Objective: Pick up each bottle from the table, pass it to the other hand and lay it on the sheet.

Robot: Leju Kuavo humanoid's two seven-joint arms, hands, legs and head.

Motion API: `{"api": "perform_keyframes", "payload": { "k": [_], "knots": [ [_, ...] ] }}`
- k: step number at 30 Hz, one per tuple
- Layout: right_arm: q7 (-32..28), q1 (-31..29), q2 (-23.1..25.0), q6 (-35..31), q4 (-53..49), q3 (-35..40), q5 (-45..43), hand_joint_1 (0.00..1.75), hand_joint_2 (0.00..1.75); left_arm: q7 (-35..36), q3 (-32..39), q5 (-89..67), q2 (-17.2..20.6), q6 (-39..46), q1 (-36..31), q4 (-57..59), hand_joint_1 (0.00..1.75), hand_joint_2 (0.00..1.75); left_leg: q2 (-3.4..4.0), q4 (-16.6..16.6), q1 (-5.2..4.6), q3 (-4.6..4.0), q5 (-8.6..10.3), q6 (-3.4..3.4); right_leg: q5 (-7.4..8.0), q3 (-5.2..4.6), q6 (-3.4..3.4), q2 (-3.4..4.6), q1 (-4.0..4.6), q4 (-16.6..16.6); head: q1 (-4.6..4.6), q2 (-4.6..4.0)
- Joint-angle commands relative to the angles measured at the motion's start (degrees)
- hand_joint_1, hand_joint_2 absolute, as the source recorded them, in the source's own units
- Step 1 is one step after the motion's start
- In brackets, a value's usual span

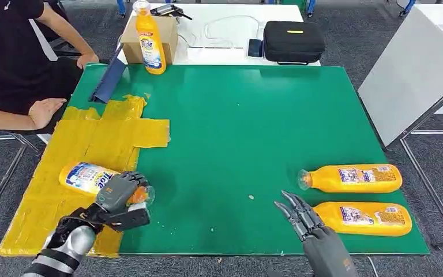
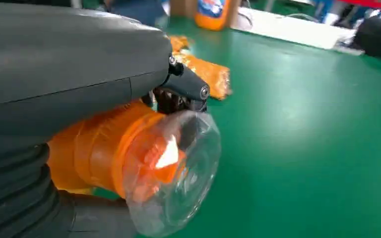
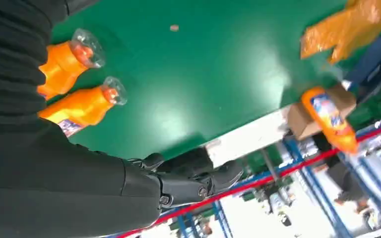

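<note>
The left hand (image 1: pixel 117 193) wraps its fingers around a lying bottle (image 1: pixel 86 177) on the yellow sheet (image 1: pixel 101 141), hiding its neck. The right hand (image 1: pixel 300 216), fingers spread, holds nothing beside two bottles (image 1: pixel 355 199) near the table's (image 1: pixel 254 127) right edge.

Bottles: four. One lying on the sheet (image 1: pixel 86 150), two lying side by side right of it, one upright beyond it. Box: one. Case: one.
</note>
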Motion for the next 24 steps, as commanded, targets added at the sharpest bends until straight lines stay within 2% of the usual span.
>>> {"api": "perform_keyframes", "payload": {
  "k": [1, 6, 12, 14, 16, 20, 21, 24],
  "knots": [
    [-4.4, 1.1, 3.6, 2.3, 8.7, -11.3, -1.3, 0.0, 1.75, -0.9, -3.9, 7.6, 3.1, -4.9, -0.7, 7.3, 0.0, 0.0, 0.05, 0.0, 0.06, 0.56, -0.17, -0.07, -0.19, 0.41, -0.12, -0.12, 0.08, -0.1, 0.09, 0.0],
    [-4.4, 2.8, 2.7, 3.3, 7.9, -12.9, -1.9, 0.0, 1.75, -0.9, -2.5, 10.7, 4.0, -6.0, 0.8, 5.2, 0.0, 0.0, 0.33, -0.1, -0.01, 0.76, -0.44, -0.07, -0.24, 1.13, -0.13, 0.09, 0.06, -0.1, 0.07, 0.0],
    [-4.4, 2.8, 3.0, 3.3, 7.8, -12.7, -1.9, 0.0, 1.75, -0.8, -2.5, 10.8, 3.8, -6.1, 0.8, 5.0, 0.0, 0.0, 0.36, 0.0, -0.06, 0.66, -0.4, -0.04, -0.23, 1.0, -0.11, 0.05, 0.01, -0.1, 0.07, 0.0],
    [-3.0, 4.5, -1.7, 4.7, 7.1, -13.4, -2.4, 0.0, 1.75, -1.2, -1.2, 13.9, 4.4, -7.3, 1.3, 4.4, 0.0, 0.0, 0.38, 0.0, -0.06, 0.65, -0.43, -0.02, -0.23, 0.99, -0.12, 0.07, 0.02, -0.1, 0.07, 0.0],
    [-2.5, 6.6, -4.4, 4.1, 6.8, -15.9, -3.1, 0.0, 1.75, -2.3, 0.9, 18.8, 5.5, -10.0, 2.6, 3.0, 0.0, 0.0, 0.49, 0.0, -0.07, 0.69, -0.5, -0.04, -0.28, 1.01, -0.11, 0.13, 0.01, 0.0, 0.04, 0.0],
    [-2.0, 8.9, -5.1, 3.9, 7.0, -20.3, -5.4, 0.0, 1.75, -3.0, 3.8, 23.6, 7.0, -12.7, 5.5, -0.6, 0.0, 0.0, 0.45, 0.0, -0.07, 0.58, -0.46, -0.01, -0.24, 0.9, -0.1, 0.14, 0.0, 0.0, 0.07, 0.0],
    [-2.0, 9.6, -5.3, 4.1, 6.9, -21.0, -5.3, 0.0, 1.75, -3.1, 4.7, 25.1, 6.6, -13.4, 6.0, -1.3, 0.0, 0.0, 0.64, 0.0, -0.04, 0.69, -0.57, -0.05, -0.29, 1.0, -0.11, 0.27, 0.04, 0.0, 0.04, 0.0],
    [-1.3, 12.2, -7.2, 5.1, 5.8, -23.1, -4.8, 0.0, 1.75, -2.7, 8.8, 34.0, 4.8, -18.6, 7.4, -3.6, 0.0, 0.0, 0.59, 0.1, -0.04, 0.7, -0.58, -0.06, -0.32, 1.02, -0.11, 0.21, 0.04, 0.0, 0.05, 0.0]
  ]
}}
